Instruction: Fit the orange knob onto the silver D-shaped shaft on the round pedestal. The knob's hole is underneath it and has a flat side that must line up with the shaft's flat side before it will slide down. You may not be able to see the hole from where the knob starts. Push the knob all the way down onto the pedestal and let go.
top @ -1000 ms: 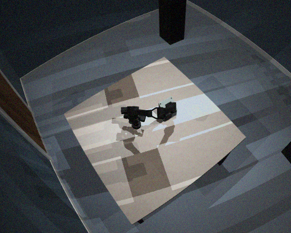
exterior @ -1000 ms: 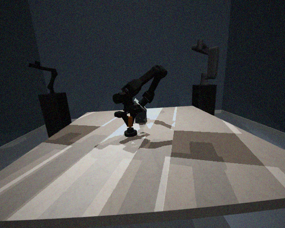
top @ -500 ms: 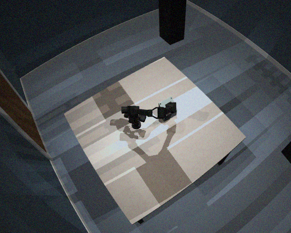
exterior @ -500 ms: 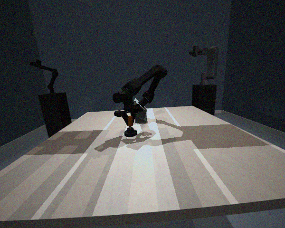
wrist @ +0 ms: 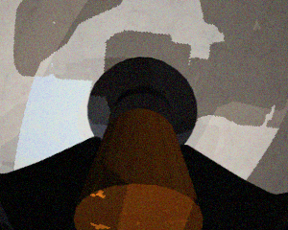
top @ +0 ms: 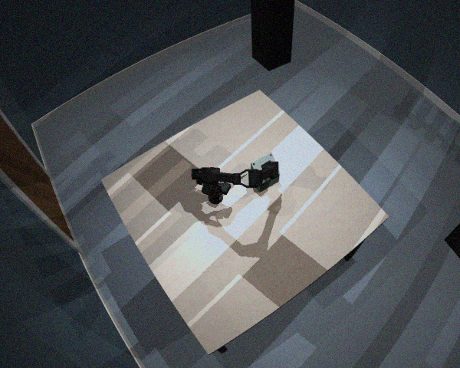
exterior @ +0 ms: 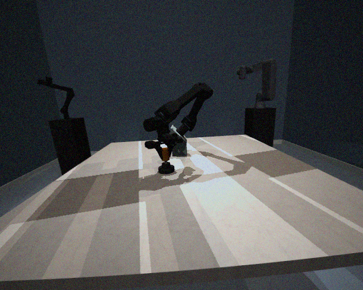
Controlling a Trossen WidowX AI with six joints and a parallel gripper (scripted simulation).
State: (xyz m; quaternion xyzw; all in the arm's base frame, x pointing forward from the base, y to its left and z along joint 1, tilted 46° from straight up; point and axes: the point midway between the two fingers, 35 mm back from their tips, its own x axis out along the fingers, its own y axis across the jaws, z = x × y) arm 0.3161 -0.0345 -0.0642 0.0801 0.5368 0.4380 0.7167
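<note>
Gripper (exterior: 164, 153) (wrist: 139, 149) fingers clasp the knob (exterior: 165, 153) (wrist: 143, 153) upright between them. Beneath, the bench (top: 301, 221) (exterior: 206, 225) (wrist: 230, 57) spreads out — broad, patched with light and shadow. Directly below the gripper stands the round black pedestal (exterior: 166, 168) (wrist: 143, 77); the orange knob — smaller — is above it, not down on its base.

Knob (exterior: 165, 154) (wrist: 141, 158) above round pedestal (exterior: 166, 168) (wrist: 144, 72), pedestal on table (top: 301, 221) (exterior: 187, 231); other arms (exterior: 69, 95) (exterior: 268, 79) behind table
</note>
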